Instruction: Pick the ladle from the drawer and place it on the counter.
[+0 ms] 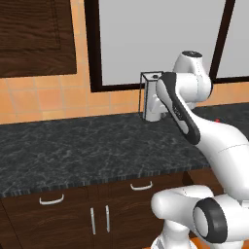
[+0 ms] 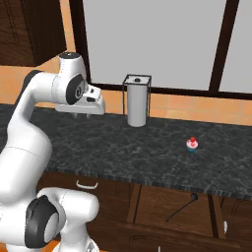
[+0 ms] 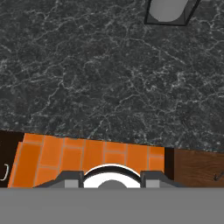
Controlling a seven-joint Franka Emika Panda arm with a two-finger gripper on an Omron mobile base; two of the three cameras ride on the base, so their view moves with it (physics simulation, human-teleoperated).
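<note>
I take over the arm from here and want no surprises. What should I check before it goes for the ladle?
1. Drawer open: ok. The drawer below the counter stands pulled out.
2. Ladle reachable: ok. The ladle lies in the drawer, dark handle bare, nothing on it.
3. Gripper free: ok. The gripper hangs above the counter, nothing between its fingers.
4. Jaws wide enough for the handle: cannot tell.
5. Path clear: ok, probably. The canister and the small cupcake stand back from the front edge.
6. Gripper over the drawer: not ok. It is well to the left of it.
</note>
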